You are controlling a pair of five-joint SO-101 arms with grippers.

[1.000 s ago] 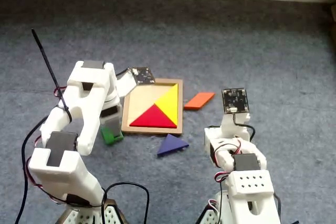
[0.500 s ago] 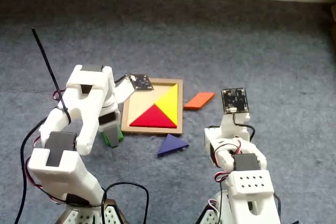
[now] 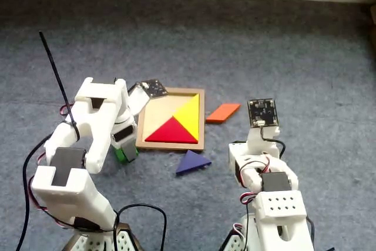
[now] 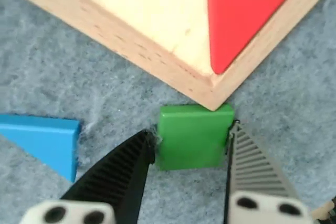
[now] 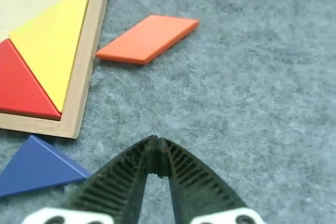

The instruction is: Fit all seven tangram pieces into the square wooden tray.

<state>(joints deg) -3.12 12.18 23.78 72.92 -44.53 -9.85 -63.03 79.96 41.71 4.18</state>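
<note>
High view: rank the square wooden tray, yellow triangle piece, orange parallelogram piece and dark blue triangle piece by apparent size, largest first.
1. square wooden tray
2. yellow triangle piece
3. orange parallelogram piece and dark blue triangle piece: too alike to rank.

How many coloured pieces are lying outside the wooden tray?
4: orange parallelogram beside the tray, dark blue triangle near its front edge, green square at its corner between the left gripper's open jaws, light blue piece next to that. The arm may hide more.
</note>
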